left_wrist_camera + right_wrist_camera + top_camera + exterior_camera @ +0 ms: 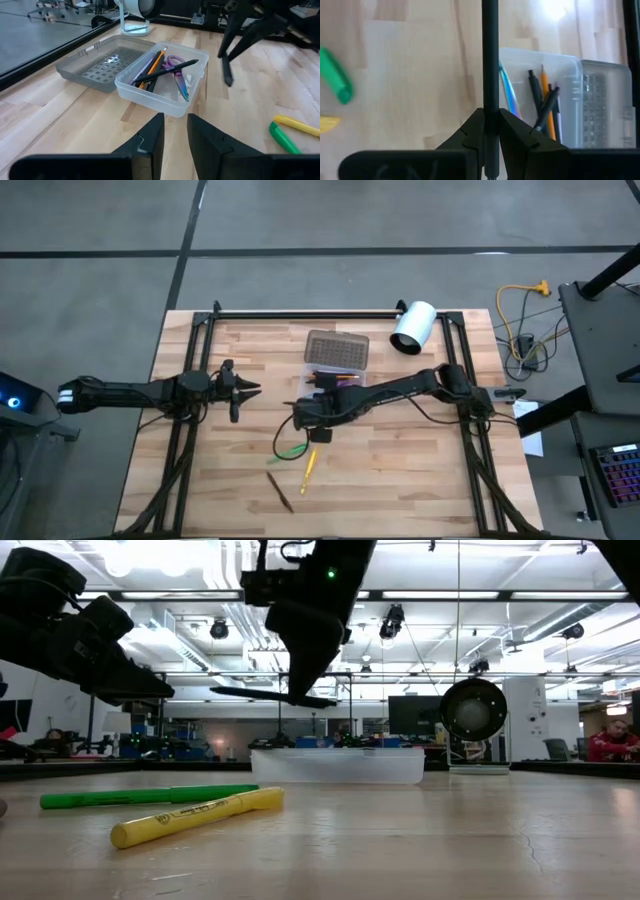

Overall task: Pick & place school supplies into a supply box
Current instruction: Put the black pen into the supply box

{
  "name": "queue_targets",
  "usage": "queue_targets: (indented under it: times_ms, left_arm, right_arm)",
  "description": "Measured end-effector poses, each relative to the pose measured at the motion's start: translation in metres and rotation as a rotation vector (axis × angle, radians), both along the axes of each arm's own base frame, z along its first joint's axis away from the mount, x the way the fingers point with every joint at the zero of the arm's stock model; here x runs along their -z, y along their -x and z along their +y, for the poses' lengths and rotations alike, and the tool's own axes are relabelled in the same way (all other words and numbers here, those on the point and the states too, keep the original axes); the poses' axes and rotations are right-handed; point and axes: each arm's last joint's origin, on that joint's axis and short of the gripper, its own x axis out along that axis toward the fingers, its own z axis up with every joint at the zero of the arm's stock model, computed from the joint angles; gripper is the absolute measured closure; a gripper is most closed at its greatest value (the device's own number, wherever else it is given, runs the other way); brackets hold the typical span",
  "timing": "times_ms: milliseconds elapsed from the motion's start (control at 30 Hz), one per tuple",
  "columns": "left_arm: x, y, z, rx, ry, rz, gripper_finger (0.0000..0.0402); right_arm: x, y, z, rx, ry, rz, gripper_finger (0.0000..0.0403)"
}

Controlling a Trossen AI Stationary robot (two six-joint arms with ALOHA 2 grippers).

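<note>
The supply box [335, 383] stands open at mid-table, its grey lid [337, 348] laid flat toward the far edge. It holds several pens and purple-handled scissors [172, 64]. A green pen [290, 448], a yellow pen [310, 468] and a brown pencil [280, 492] lie flat on the table, nearer the front edge than the box. My right gripper [300, 417] hangs above the table just near-left of the box, shut on a dark pen [490, 60]. My left gripper [175, 131] waits at the table's left, slightly open and holding nothing. My right gripper pinches the dark pen's shaft [490, 102] between its two fingers, off the middle and nearer one end. The fingers slant down from above and lie across the pen. The pen [265, 694] hangs about level, lifted clear of the table.
A white cylinder [413, 327] lies at the far right by the black frame rail [300, 313]. Bare wood spreads over the table's right half and near the front edge. People sit in the room beyond the table.
</note>
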Motion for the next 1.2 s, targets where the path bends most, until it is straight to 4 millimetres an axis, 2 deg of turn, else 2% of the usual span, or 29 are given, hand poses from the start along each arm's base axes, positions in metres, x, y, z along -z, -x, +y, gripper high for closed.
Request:
queue_targets:
  times_ms: [267, 467, 600, 867, 1200]
  left_arm:
    - [0.0, 0.0, 0.0, 0.0, 0.0, -0.001, 0.0332]
    - [0.0, 0.0, 0.0, 0.0, 0.0, 0.0, 0.0332]
    - [0.0, 0.0, 0.0, 0.0, 0.0, 0.0, 0.0332]
    - [0.0, 0.0, 0.0, 0.0, 0.0, 0.0, 0.0332]
    - [0.0, 0.0, 0.0, -0.001, 0.0, 0.0, 0.0332]
  right_arm:
    - [0.004, 0.01, -0.017, 0.04, 0.029, 0.026, 0.0365]
    - [-0.006, 0.023, -0.021, 0.063, 0.083, -0.005, 0.0365]
    - [-0.002, 0.028, -0.025, 0.073, 0.097, 0.012, 0.0365]
    - [0.004, 0.03, -0.041, 0.12, 0.115, 0.029, 0.0365]
    - [0.006, 0.03, -0.049, 0.14, 0.119, 0.03, 0.0365]
